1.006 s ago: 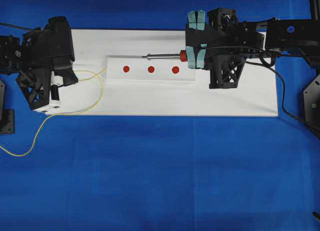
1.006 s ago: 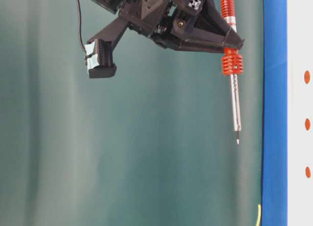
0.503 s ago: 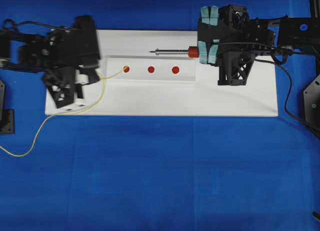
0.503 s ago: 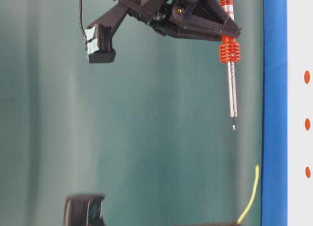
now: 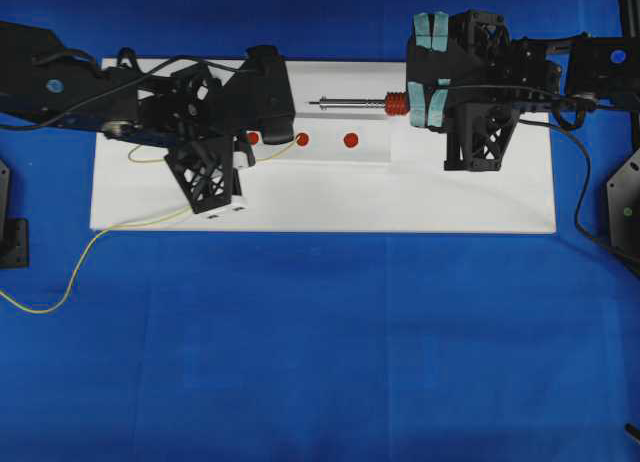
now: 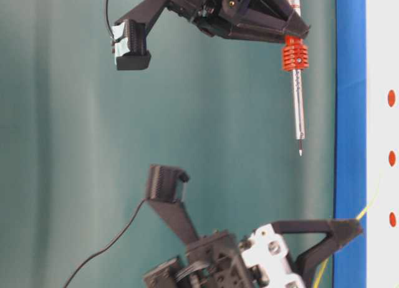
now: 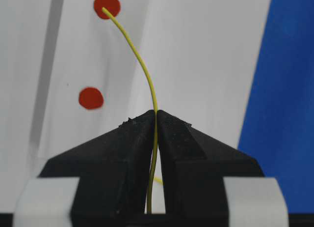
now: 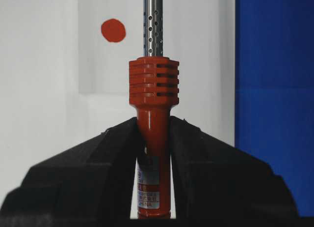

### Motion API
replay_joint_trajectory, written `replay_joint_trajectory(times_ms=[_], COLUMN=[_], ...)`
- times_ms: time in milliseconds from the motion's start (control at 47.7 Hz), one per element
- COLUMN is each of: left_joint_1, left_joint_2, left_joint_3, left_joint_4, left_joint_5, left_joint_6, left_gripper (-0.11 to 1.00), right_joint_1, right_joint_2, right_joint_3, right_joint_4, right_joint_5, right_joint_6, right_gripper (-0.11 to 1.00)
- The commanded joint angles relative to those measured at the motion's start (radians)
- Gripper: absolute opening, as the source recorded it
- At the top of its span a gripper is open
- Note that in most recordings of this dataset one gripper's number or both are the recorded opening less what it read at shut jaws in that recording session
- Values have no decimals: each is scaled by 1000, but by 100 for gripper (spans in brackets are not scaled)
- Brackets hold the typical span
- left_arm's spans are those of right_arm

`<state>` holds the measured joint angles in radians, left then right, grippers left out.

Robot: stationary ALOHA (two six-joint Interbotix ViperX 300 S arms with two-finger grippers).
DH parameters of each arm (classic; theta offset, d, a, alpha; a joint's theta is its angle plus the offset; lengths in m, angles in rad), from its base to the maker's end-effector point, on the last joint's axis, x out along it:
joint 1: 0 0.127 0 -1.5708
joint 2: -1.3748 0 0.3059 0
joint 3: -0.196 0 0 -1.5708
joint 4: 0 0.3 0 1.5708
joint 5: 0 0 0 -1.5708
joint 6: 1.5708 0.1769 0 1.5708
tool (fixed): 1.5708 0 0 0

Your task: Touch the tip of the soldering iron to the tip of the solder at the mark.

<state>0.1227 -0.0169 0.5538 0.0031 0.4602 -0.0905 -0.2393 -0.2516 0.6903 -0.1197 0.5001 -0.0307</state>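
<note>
My left gripper is shut on the solder, a thin yellow wire that curves out ahead of the jaws. Its tip lies at the edge of the middle red mark. From overhead, the left gripper reaches over the raised white strip, with the solder running toward that mark. My right gripper is shut on the soldering iron by its red handle. The iron hangs level above the board's far side, pointing left. Its point stays apart from the solder.
A white board on blue cloth carries the strip with three red marks; the left mark sits beside my left gripper, the right mark is uncovered. Slack solder trails off the board's left front. The iron's black cord hangs at right.
My left arm has swung right across the board, carrying the solder tip from the strip's left end to the middle mark. The right gripper with the iron drifted slightly right and back.
</note>
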Motion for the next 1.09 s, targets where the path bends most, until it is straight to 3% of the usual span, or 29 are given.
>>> replay_joint_trajectory(times_ms=[0, 755, 1069], left_joint_1=[8, -11, -11], left_joint_2=[0, 6, 6], left_joint_3=[-25, -17, -17], left_joint_4=[3, 3, 3], left_joint_5=[-17, -14, -9], left_joint_6=[2, 0, -2], left_gripper=[2, 2, 2], right_joint_1=[-3, -3, -2], right_joint_2=[-23, 3, 80], right_joint_3=[-6, 6, -11], right_joint_4=[-2, 3, 11], right_joint_5=[-15, -34, -35], right_joint_6=[0, 0, 0], right_gripper=[6, 6, 6])
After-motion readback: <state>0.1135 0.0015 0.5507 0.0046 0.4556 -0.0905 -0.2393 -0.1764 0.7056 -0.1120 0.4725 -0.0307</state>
